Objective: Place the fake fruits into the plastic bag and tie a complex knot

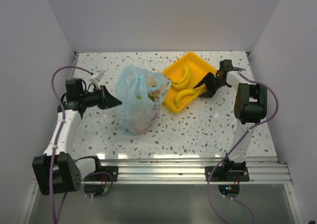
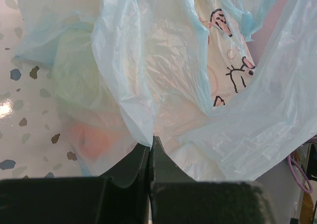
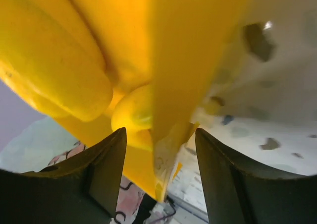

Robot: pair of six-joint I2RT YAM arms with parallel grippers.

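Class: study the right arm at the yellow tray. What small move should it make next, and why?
Probably close the right gripper on the tray wall. Its open jaws straddle the yellow tray wall rather than a fruit, with a banana tip just beside it. The left gripper is pinching the plastic bag edge, so the bag looks ready.

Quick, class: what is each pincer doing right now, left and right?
Left pincer: closed, pinching an edge of the plastic bag.
Right pincer: open, fingers either side of the rim of the tray, gripping nothing.
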